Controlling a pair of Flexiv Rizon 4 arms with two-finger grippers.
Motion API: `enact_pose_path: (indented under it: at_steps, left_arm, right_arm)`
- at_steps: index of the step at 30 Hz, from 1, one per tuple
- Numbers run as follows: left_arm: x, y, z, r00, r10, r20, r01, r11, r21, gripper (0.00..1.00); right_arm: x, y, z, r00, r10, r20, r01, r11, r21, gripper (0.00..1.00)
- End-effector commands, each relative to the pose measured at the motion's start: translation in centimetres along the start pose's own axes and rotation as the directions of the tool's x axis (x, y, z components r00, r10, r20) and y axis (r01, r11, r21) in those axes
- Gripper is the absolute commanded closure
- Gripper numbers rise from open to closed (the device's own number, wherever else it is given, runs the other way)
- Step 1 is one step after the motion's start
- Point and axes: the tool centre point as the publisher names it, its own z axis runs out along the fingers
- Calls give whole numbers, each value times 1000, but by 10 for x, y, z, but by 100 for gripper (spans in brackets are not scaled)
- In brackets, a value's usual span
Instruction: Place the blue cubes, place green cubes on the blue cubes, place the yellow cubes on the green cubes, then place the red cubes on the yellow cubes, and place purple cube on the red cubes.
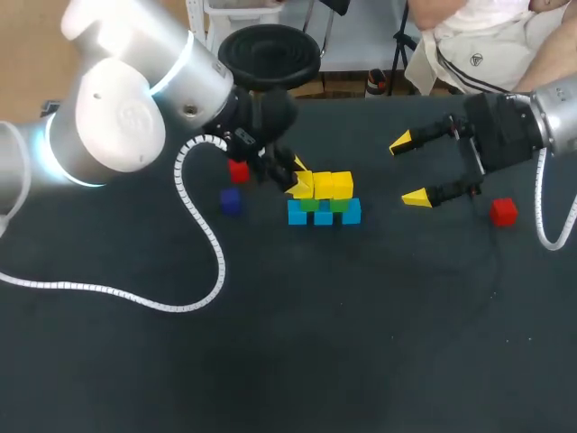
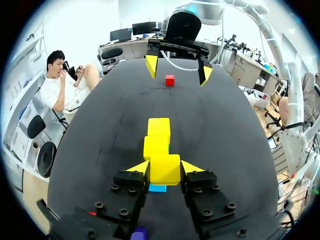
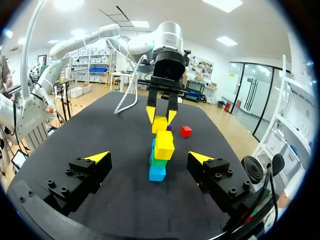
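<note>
The left gripper [image 2: 165, 166] is clamped on a small solid yellow cube [image 2: 165, 173], with its yellow-tipped fingers [image 2: 141, 167] pressing two opposite side faces. The held cube is at the 9 o'clock end of the stack, in line with two more yellow cubes [image 1: 343, 185]. Small green cubes [image 1: 338, 205] lie beneath that row, and a row of light-blue cubes [image 1: 323, 216] rests on the black table [image 1: 270, 343]. Whether the held cube is fully seated cannot be told. Recommended procedure: lower it vertically until it bears on the green layer, flush against its yellow neighbour. Part the fingers slightly and evenly, then retract straight up, because a sideways drag would probably shift the row. A small red cube [image 1: 237, 170] lies near the left gripper at its 10 o'clock and a small purple cube [image 1: 231, 201] at its 8 o'clock. The right gripper [image 1: 410, 170] hangs at 3 o'clock of the stack with its fingers spread wide and empty. A second red cube [image 1: 503, 211] lies at its 4 o'clock.
</note>
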Motion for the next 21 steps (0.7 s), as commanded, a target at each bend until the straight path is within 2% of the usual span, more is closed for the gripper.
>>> enact_pose_path:
  at_steps: [1,21]
  left_arm:
    - [1,1,0,1000,-2,-1,2,1000,-4,100]
    - [3,5,2,1000,-4,26,5,1000,-13,100]
  right_arm:
    - [0,0,0,1000,-1,1,1,1000,1,0]
    - [0,0,0,1000,-1,1,1,1000,1,0]
